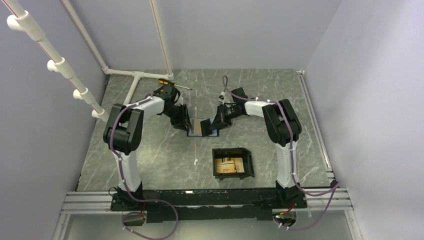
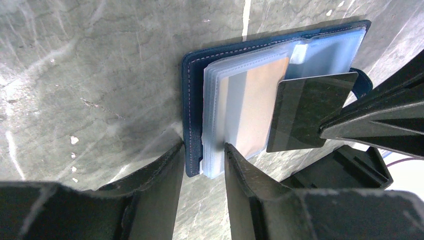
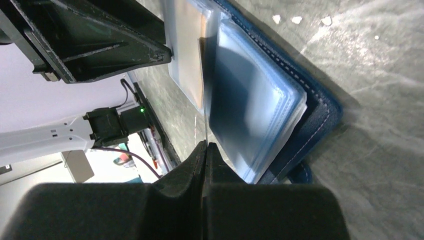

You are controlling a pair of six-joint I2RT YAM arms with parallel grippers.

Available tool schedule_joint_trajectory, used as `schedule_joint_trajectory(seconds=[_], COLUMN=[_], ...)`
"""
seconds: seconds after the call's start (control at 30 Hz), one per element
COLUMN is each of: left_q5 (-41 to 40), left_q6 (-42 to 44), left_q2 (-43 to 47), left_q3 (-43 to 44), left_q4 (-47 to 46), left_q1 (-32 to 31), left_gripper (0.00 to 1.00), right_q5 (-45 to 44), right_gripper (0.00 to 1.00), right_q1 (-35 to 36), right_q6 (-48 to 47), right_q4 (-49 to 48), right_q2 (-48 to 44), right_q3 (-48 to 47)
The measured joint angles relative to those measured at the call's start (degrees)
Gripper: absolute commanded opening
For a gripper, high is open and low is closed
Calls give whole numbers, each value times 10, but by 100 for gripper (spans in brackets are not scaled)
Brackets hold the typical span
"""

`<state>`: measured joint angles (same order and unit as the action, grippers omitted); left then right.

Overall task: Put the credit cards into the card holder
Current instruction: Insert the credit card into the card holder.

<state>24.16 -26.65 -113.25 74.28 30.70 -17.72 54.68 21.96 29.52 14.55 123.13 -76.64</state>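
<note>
**Top view**
- Wallet: the blue wallet [image 1: 200, 127] lies open on the bench [image 1: 150, 150]. The two arms meet over it, one from each side.
- Card box: a black box [image 1: 216, 170] sits nearer the arm bases, apart from the wallet and towards the right arm. I judge this keeps the carry short.
- Cards inside: orange-gold credit cards [image 1: 229, 166] lie in it.
- Writing: the marks on those cards are too small to read.

**Left wrist view**
- Left jaws: part open over the wallet's near edge, not clamped on it. They look ready to anchor the wallet against the pull.
- Gripped card: the gripped card [image 2: 310, 112] overlaps the sleeves at a tilt and is black. I cannot tell whether it is fully free of its sleeve.
- Sleeved card: an orange sleeved card [image 2: 257, 105] sits inside a clear pocket.
- Writing: none is legible.

**Right wrist view**
- Right jaws: clenched on the gripped card, which shows edge-on as a thin line above the sleeves.
- Brand: only pale stitching shows on the cover, with no logo or text.
</note>
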Motion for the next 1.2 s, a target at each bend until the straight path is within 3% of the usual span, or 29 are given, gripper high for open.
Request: schedule_joint_trajectory(seconds=[1.2], left_q5=[0], left_q6=[0], left_q2=[0], left_q3=[0], left_q4=[0], left_q1=[0], left_gripper=[42], right_q5=[-1], right_gripper=[0], right_q1=[-7], right_q6=[-9], right_q4=[52], right_q2=[27], right_q3=[-19])
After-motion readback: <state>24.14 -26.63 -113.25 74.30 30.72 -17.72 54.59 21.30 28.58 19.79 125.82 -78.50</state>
